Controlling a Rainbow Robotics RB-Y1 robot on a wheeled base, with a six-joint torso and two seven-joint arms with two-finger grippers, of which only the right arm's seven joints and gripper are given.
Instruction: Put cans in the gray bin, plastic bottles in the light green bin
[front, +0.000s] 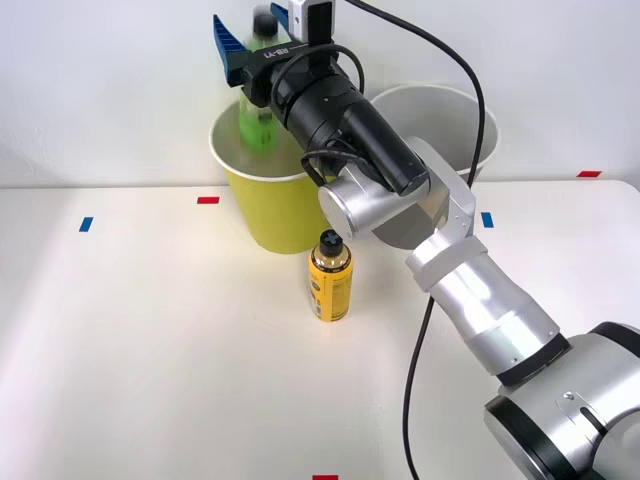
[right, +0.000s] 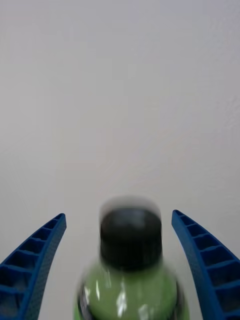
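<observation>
- Hanging above the tall tapered yellow-green wastebasket w/ white rim (front: 262, 215), the right arm's blue ribbed two-finger gripper (front: 252, 40) has its fingers spread wide; in the wrist view both fingers (right: 35, 262) stand clear of the bottle on either side, no contact.
- Small translucent bright green plastic bottle w/ black screw cap (front: 262, 85) sits between the spread fingers and directly over the bin's mouth, cap up. It looks blurred, so prob. already released and dropping, though I can't be sure it isn't touching sth. behind.
- Why there: bottles belong in the light green bin, and that spot puts the bottle over the white inside, not the rim; a fall from there should land inside.
- Tall tapered gray wastebasket w/ white rim (front: 462, 115) stands just beside the green one, toward the robot's right, partly hidden by the arm.
- Small yellow container w/ black top (front: 330, 278) stands upright on the table, just in front of the green bin; can or bottle, hard to tell. It's not yet sorted, so task judged unfinished.
- Surface: flat white tabletop (front: 150, 350), w/ small red tape marks (front: 208, 200) and blue tape marks (front: 86, 224) scattered on it.
- Room: plain white wall (front: 100, 80) behind the bins. Black cable (front: 470, 75) loops from the wrist back along the arm.
</observation>
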